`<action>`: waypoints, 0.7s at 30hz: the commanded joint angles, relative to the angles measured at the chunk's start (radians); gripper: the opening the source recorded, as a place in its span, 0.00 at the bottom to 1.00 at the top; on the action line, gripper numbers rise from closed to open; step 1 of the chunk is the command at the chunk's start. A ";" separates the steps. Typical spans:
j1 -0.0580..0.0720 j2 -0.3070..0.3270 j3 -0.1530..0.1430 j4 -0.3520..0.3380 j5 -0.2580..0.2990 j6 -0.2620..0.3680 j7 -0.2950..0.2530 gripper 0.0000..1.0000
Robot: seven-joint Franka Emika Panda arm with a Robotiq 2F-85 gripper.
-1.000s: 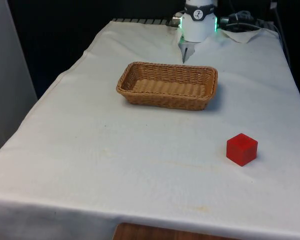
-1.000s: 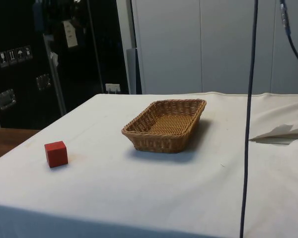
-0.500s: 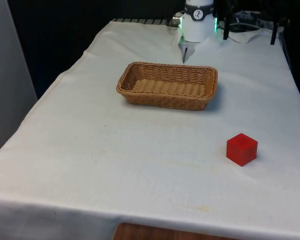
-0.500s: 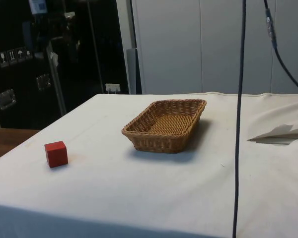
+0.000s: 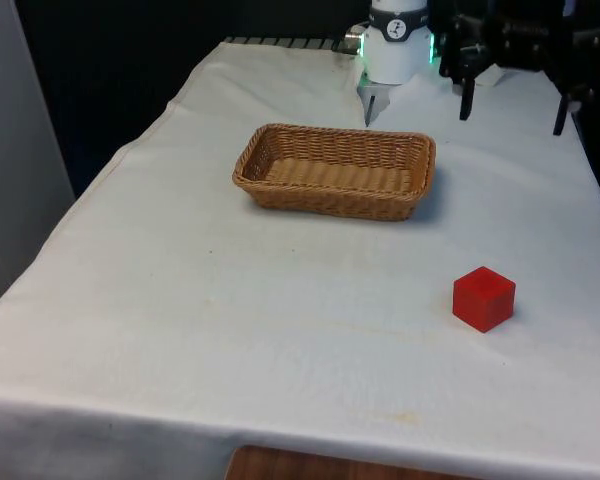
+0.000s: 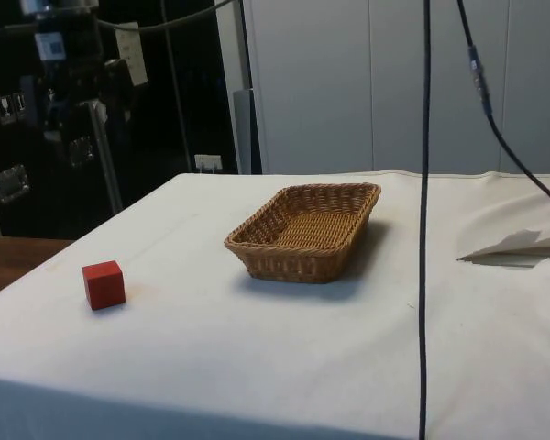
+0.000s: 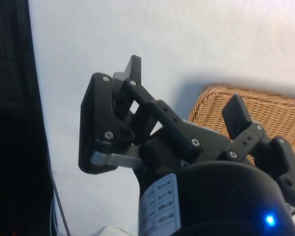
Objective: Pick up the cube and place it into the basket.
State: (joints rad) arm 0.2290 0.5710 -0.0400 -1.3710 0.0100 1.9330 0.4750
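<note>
A red cube (image 5: 483,298) rests on the white cloth near the front view's right edge, also at the side view's left (image 6: 104,284). The wicker basket (image 5: 332,170) sits mid-table with nothing in it (image 6: 304,229). My gripper (image 5: 513,106) hangs high over the table's far right part, well beyond the cube and to the right of the basket. In the side view the gripper (image 6: 62,115) is far above the cube. Its fingers (image 7: 132,68) are spread wide with nothing between them, and the basket's corner (image 7: 265,114) lies below them.
A black cable (image 6: 424,229) hangs down in front of the side camera. The robot's white base (image 5: 395,45) stands behind the basket. A raised fold of cloth (image 6: 518,246) lies at the side view's right.
The gripper has come down into the front view at the upper right and into the side view at the upper left. The hanging cable has drifted left. Cube and basket are still.
</note>
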 commanded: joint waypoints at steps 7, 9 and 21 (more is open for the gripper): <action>0.006 0.063 0.004 0.054 0.001 0.007 0.051 1.00; 0.008 0.077 0.004 0.065 0.001 0.009 0.063 1.00; 0.016 0.151 0.005 0.125 0.002 0.022 0.139 1.00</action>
State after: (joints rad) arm 0.2430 0.7160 -0.0350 -1.2510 0.0090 1.9540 0.6080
